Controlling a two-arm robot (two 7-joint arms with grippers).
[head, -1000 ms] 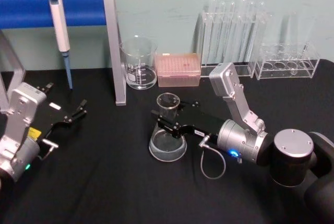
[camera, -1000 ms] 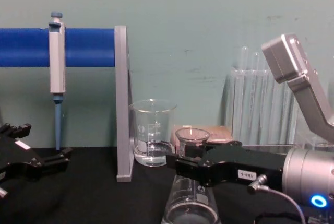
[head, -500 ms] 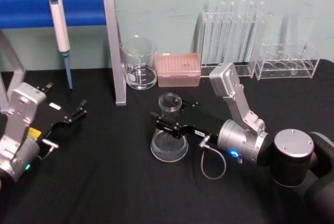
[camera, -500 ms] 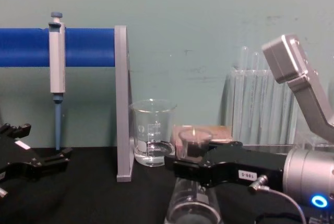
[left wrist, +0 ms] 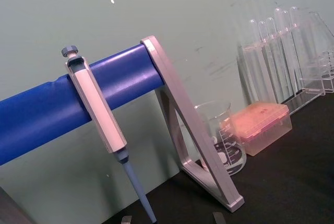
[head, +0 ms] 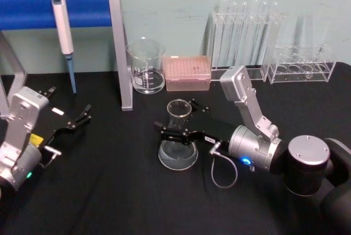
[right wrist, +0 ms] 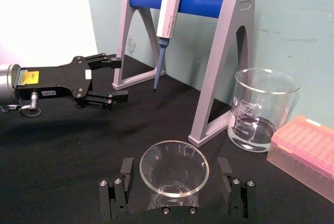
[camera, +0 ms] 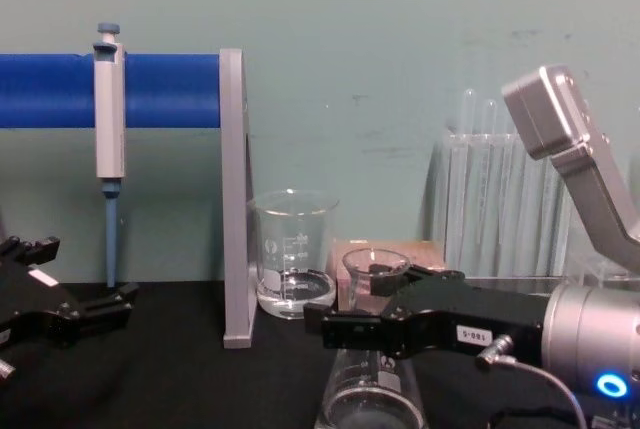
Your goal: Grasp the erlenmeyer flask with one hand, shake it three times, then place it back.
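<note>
The erlenmeyer flask [head: 177, 150] is clear glass and stands upright on the black table, near the middle. Around its neck is my right gripper [head: 176, 115], open, with one black finger on each side. In the right wrist view the flask's rim [right wrist: 174, 169] sits between the two fingers [right wrist: 116, 195], with a gap on both sides. The chest view shows the flask neck [camera: 372, 269] rising behind the right gripper [camera: 350, 299]. My left gripper [head: 85, 113] rests open at the table's left, away from the flask, and also appears in the right wrist view [right wrist: 117, 79].
A pipette [head: 63, 24] hangs on a blue-barred stand [head: 118, 49] at the back left. A glass beaker [head: 146, 66] and a pink tip box [head: 187, 73] stand behind the flask. Test tube racks [head: 247, 43] line the back right.
The right gripper's fingers have spread apart off the flask neck. The flask, held before, now stands free on the table. The left arm has not moved.
</note>
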